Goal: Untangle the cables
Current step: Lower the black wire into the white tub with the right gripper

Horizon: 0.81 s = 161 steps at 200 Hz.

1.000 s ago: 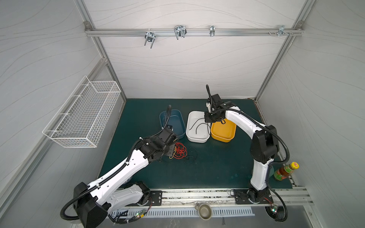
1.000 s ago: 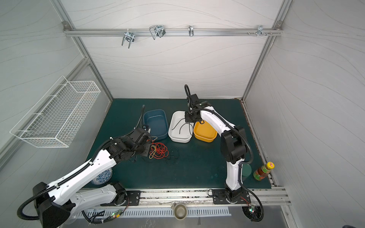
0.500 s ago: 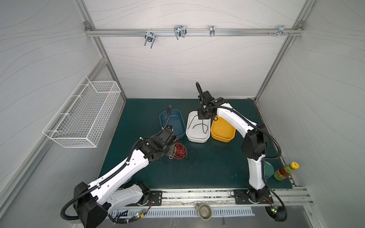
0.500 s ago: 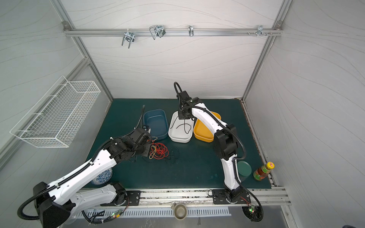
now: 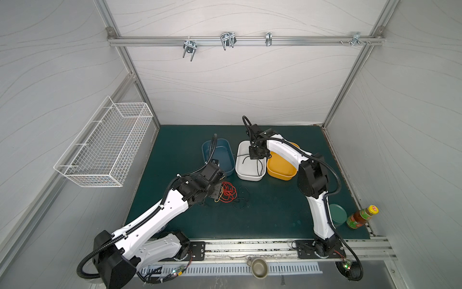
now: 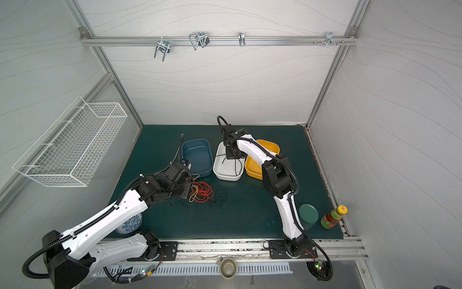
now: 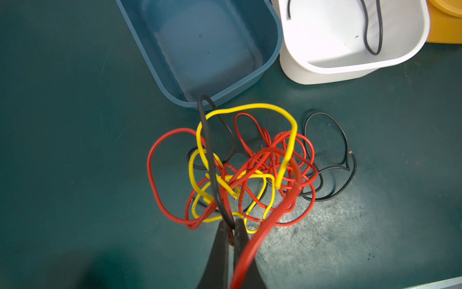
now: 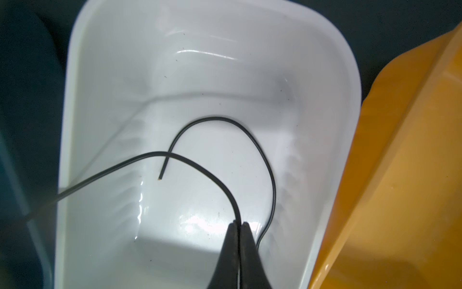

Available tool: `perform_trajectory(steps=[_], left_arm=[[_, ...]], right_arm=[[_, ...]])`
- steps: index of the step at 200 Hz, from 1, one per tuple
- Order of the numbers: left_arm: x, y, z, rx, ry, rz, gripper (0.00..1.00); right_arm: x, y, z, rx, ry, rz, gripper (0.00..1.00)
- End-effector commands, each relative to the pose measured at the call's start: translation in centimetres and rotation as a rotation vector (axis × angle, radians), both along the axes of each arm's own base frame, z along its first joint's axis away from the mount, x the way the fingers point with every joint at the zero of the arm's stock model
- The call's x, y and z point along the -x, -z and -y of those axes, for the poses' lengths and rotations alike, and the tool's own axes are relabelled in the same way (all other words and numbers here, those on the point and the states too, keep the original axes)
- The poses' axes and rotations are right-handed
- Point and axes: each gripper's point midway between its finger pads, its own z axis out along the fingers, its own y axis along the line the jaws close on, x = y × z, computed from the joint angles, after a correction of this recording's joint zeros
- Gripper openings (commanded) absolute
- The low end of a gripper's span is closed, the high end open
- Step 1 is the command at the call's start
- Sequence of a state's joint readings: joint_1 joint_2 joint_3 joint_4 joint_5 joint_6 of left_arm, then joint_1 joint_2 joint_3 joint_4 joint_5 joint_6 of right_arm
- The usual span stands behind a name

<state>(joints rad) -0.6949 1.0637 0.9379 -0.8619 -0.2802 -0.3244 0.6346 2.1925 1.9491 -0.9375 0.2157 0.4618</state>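
Observation:
The cables (image 7: 250, 170) lie as a red, yellow and black tangle on the green mat, in front of the blue tub (image 7: 212, 50); both top views show the tangle (image 5: 228, 191) (image 6: 201, 192). My left gripper (image 7: 231, 225) is shut on a black strand (image 7: 207, 150) at the tangle's near edge, with a bit of red pinched beside it. Over the white tub (image 8: 82, 75) my right gripper (image 8: 239, 224) is shut on a black cable (image 8: 200, 166) that trails out over the tub's rim. A black loop (image 8: 250, 137) rests on the tub floor.
Blue (image 5: 225, 150), white (image 5: 248, 178) and yellow (image 5: 280, 170) tubs stand side by side at the back. Loose black strands (image 5: 241, 200) spread right of the tangle. A green jar (image 5: 337, 215) and a bottle (image 5: 362, 216) stand at the right edge. A wire basket (image 5: 105, 145) hangs on the left wall.
My right gripper has swung left from the yellow tub to over the white tub, carrying the black cable. The left arm and the tangle have stayed put.

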Motion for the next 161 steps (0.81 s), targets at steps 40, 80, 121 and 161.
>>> perform_trajectory(steps=[40, 80, 121, 161], left_arm=[[-0.7, -0.6, 0.6, 0.022, 0.003, 0.035, 0.0], [-0.7, -0.6, 0.6, 0.02, 0.006, 0.032, 0.0], [-0.7, -0.4, 0.7, 0.02, 0.007, 0.027, 0.0], [-0.7, -0.3, 0.8, 0.02, 0.01, 0.022, 0.0]], right_arm=[[1.1, 2.3, 1.1, 0.052, 0.016, -0.063, 0.0], [0.6, 2.6, 2.9, 0.157, 0.064, -0.062, 0.0], [0.0, 2.1, 2.3, 0.145, 0.054, -0.051, 0.06], [-0.2, -1.2, 0.9, 0.07, 0.005, 0.016, 0.37]])
